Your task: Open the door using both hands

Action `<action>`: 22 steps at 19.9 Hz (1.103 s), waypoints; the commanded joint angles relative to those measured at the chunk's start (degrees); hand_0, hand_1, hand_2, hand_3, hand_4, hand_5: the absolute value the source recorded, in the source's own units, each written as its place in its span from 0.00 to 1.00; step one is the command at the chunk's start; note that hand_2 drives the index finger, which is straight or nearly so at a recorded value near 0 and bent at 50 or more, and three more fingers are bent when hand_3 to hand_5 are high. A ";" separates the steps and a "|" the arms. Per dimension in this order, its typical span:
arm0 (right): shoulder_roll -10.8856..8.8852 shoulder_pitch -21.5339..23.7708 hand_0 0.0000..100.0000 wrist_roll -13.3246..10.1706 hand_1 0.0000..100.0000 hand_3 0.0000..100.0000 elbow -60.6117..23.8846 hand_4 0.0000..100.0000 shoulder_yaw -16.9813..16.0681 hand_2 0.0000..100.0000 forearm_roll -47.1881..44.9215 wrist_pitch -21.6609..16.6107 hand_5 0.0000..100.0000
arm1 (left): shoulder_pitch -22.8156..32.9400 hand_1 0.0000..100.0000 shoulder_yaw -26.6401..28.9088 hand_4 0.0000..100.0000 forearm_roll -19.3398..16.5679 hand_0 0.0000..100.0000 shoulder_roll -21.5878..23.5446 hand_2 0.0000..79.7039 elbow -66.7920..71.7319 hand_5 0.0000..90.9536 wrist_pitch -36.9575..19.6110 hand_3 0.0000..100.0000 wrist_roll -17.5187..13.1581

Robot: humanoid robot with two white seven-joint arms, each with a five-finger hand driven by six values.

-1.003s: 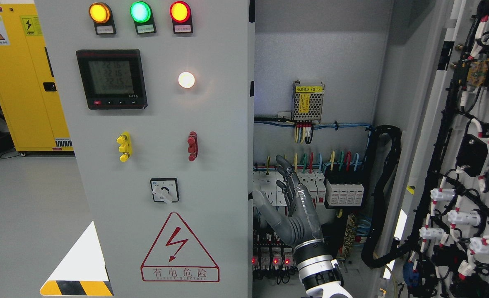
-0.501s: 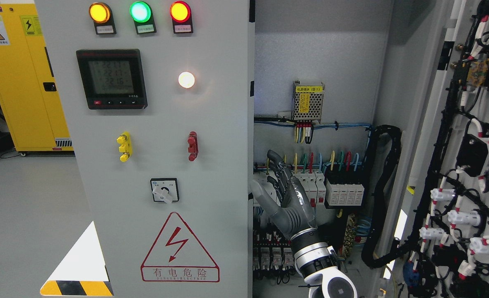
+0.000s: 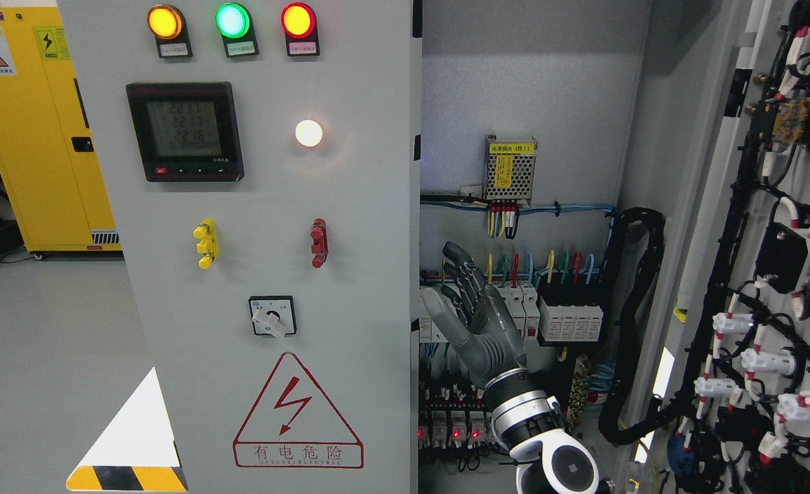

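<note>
Right door's already swung wide, left door [image 3: 267,226] is the one not opened yet

The left door fills the left and middle of the head view, flat and closed-looking, with its three lamps [image 3: 232,20], meter [image 3: 185,132] and lightning warning sticker [image 3: 298,412]. Its free edge runs down just left of the open cabinet interior [image 3: 535,103]. The right door [image 3: 782,240] hangs way out at the right, wiring side showing. One hand [image 3: 477,309] is up inside the opening, just right of that free edge and in front of the breakers [image 3: 514,302], fingers spread and holding nothing. Its arm comes up from the bottom right of middle, so I'd call it the right hand. Can't tell if it touches the edge. No left hand in sight. I'd guess the next bit is hooking fingers behind that edge and pulling outward, staying clear of the wiring.
</note>
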 commanded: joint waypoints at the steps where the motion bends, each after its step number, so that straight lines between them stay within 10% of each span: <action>1: 0.00 -1.07 0.00 3.31 0.50 0.00 3.15 0.00 -2.20 0.04 -0.46 -0.07 0.00 | 0.05 0.56 -0.04 0.00 -0.01 0.12 -0.14 0.00 -0.44 0.00 -0.04 0.00 0.03; 22: -0.44 -5.02 0.00 16.42 0.50 0.00 8.69 0.00 -6.07 0.04 -11.89 3.62 0.00 | -0.04 0.56 -0.04 0.00 -0.01 0.12 -0.14 0.00 -0.61 0.00 -0.13 0.00 0.03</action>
